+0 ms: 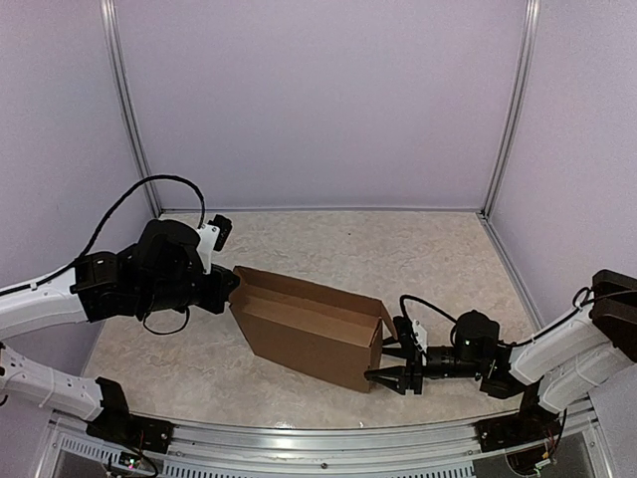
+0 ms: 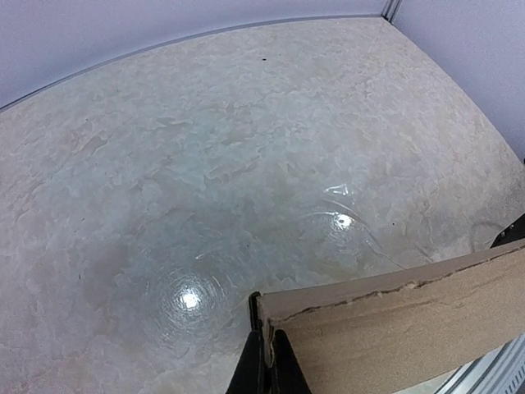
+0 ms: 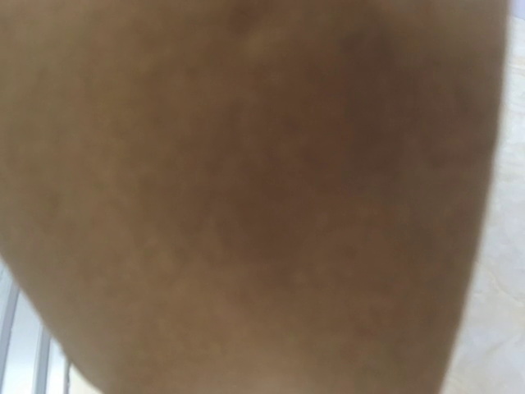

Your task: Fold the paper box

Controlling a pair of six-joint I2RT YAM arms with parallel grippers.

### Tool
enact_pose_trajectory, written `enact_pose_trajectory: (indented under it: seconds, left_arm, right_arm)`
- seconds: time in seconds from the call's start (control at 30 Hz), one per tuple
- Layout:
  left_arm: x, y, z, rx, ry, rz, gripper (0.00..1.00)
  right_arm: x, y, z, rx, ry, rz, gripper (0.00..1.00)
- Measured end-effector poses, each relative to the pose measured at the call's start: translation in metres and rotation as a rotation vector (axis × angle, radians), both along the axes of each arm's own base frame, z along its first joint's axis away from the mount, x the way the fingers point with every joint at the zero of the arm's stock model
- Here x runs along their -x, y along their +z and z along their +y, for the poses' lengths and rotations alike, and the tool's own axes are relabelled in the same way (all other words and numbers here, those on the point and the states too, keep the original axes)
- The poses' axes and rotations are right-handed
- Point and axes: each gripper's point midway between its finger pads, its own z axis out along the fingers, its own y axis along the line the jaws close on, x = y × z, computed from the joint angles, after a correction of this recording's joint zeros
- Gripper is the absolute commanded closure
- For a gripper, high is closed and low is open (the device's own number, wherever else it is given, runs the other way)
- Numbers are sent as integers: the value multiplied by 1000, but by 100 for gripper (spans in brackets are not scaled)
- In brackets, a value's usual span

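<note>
Top external: near the bench's front edge, our left gripper (image 1: pixel 235 286) pinches the paper box (image 1: pixel 309 334); our right gripper (image 1: pixel 381 362) gapes at its end.

White arm links (image 1: pixel 30 304), black joints (image 1: pixel 164 264), looping cables (image 1: pixel 129 194), black right tool (image 1: pixel 378 362).

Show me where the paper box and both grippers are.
paper box (image 1: pixel 309 334), top external view, near wall.
left gripper (image 2: pixel 267 349), left wrist view, between fingertips at cardboard edge.
right gripper (image 1: pixel 383 362), top external view, between fingertips at box end.
</note>
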Motion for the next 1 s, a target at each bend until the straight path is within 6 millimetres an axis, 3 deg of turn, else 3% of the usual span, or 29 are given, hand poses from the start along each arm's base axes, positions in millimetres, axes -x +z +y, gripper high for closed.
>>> enact_pose_trajectory:
  seconds: [0.33, 0.7, 1.0]
  left_arm:
    - [0, -2, -4, -35, 15, -22, 100]
    - [3, -3, -9, -19, 29, -30, 100]
    - [4, -4, -8, -29, 45, -42, 100]
  right_arm:
    - [1, -4, 0, 3, -7, 18, 73]
    - [3, -7, -3, 4, -13, 28, 55]
    - [2, 4, -7, -24, -30, 21, 46]
